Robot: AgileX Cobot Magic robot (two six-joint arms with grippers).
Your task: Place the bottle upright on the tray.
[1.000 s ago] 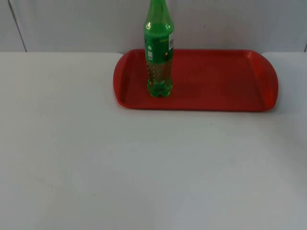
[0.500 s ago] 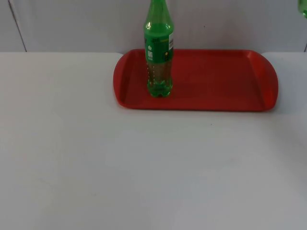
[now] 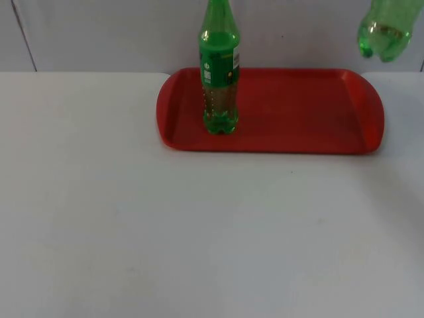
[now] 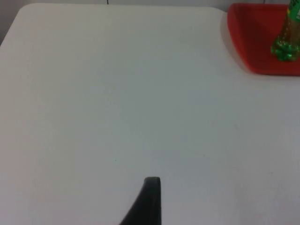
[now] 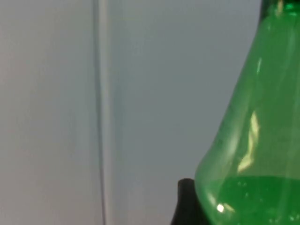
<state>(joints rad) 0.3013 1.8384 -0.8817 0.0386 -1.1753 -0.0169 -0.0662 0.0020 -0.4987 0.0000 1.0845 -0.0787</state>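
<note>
A red tray [image 3: 298,126] lies at the back of the white table. One green bottle [image 3: 219,73] with a green label stands upright on the tray's left part; its base [image 4: 285,47] and the tray's corner [image 4: 251,42] appear in the left wrist view. A second green bottle [image 3: 383,33] hangs in the air above the tray's far right corner, its base pointing down. My right gripper [image 5: 234,211] is shut on this second bottle [image 5: 253,140], and a black fingertip [image 5: 185,202] presses against its side. My left gripper [image 4: 149,206] waits over the bare table, left of the tray.
The grey partition wall [image 3: 99,33] rises right behind the tray. White table top [image 3: 199,232] stretches in front of and to the left of the tray.
The second green bottle has come in from the upper right edge and moved down and left, towards the tray's right end. The standing bottle and the tray have not moved.
</note>
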